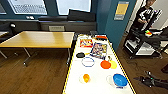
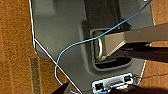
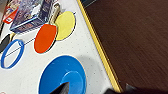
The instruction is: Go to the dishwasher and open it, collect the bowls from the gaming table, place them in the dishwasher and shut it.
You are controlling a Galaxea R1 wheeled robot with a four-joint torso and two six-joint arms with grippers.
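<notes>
A thin blue cable (image 2: pixel 75 45) loops across the robot's grey body panel (image 2: pixel 60 27) above brown wood floor (image 2: pixel 15 50).

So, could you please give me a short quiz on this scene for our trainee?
1. True or false: the blue ring lies on the table.
2. Which lies right beside the orange paddle? A. yellow bowl B. green bowl C. black bowl
3. Fill in: the table's frame is coloured ____.
Key: 1 true; 2 A; 3 yellow.
</notes>
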